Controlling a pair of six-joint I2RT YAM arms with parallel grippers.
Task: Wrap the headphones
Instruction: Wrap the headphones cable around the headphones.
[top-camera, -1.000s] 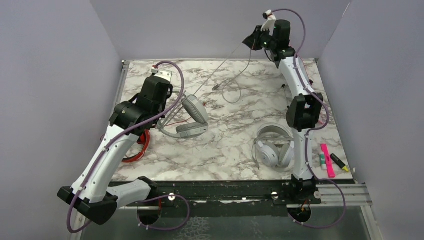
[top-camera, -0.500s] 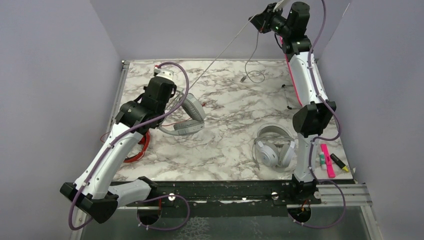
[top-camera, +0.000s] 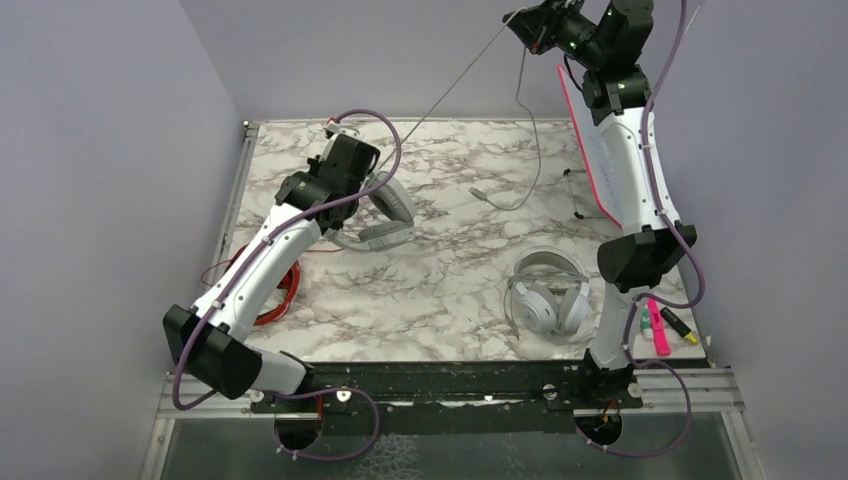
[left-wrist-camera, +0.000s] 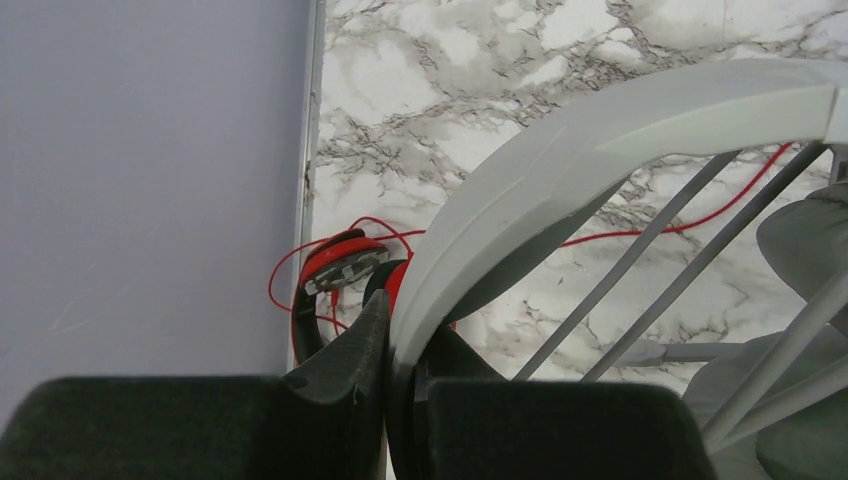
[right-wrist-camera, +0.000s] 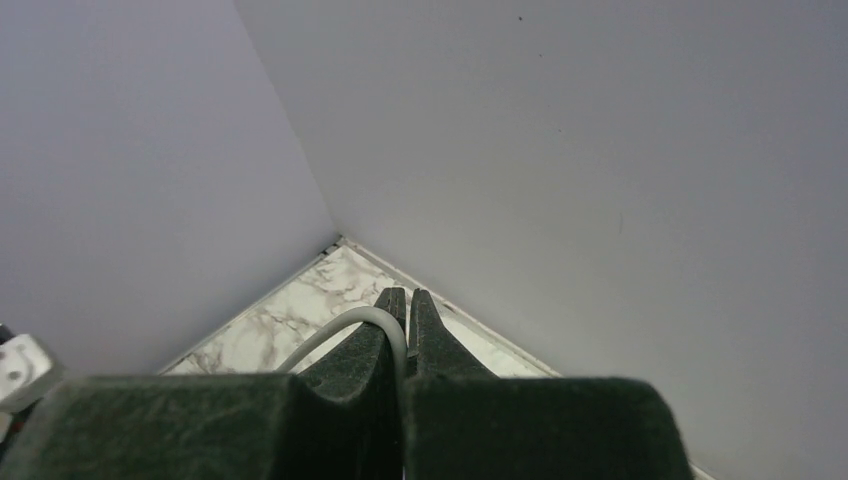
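My left gripper is shut on the headband of the light grey headphones, at the back left of the marble table. Their thin grey cable runs taut up to my right gripper, which is raised high near the back wall and shut on the cable. The cable's loose end hangs down to the plug on the table. The red-and-black headphones lie by the left edge. The white-silver headphones lie at the front right.
A white board with a pink edge leans behind the right arm. Highlighters lie at the front right corner. A small dark item lies near the board. Grey walls close in the left, back and right sides.
My right gripper has risen, drawing the cable up and taut. My left arm has carried the light grey headphones a little further toward the back.
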